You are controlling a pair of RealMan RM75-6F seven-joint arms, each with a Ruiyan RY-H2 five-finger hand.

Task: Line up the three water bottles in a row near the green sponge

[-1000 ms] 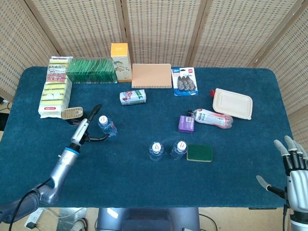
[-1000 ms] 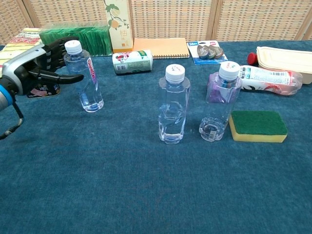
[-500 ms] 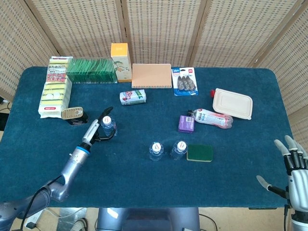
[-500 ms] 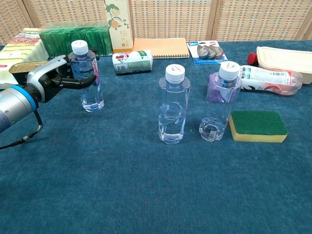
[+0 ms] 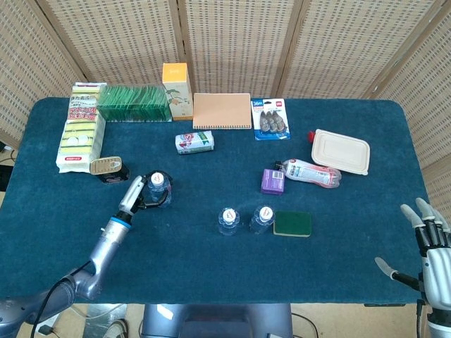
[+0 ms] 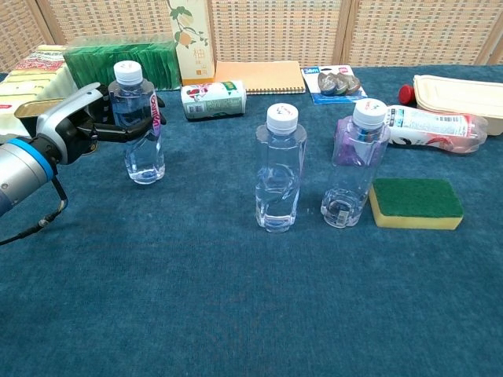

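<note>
Head and chest views of a dark blue cloth-covered table (image 5: pixel 211 267). The left hand (image 6: pixel 86 118), black-fingered on a silver forearm with a blue wrist band, grasps the upright clear plastic water bottle with a white cap and pink label (image 6: pixel 138 126); its fingers wrap around the bottle's upper body just under the shoulder, and the bottle's base meets the cloth at the left of the table. Two more clear, white-capped water bottles stand upright nearer the centre: the middle bottle (image 6: pixel 279 169) and, just to its right, the bottle beside the sponge (image 6: pixel 355 165), which stands close against the left end of the green-topped, yellow-backed rectangular sponge (image 6: pixel 415 203). The grasped bottle stands well apart from this pair, further left and further back. The right hand (image 5: pixel 426 236) shows only in the head view, at the lower right over the table's front right corner, released, with its fingers spread and pointing upward and nothing in it. Behind the bottles lie a small purple box (image 5: pixel 272 181), a clear bottle with a pink and white label on its side (image 5: pixel 310 172), a beige lidded food container (image 5: pixel 341 151), an orange-brown spiral notebook (image 5: pixel 222 110), and a white and green can on its side (image 5: pixel 194 142).
</note>
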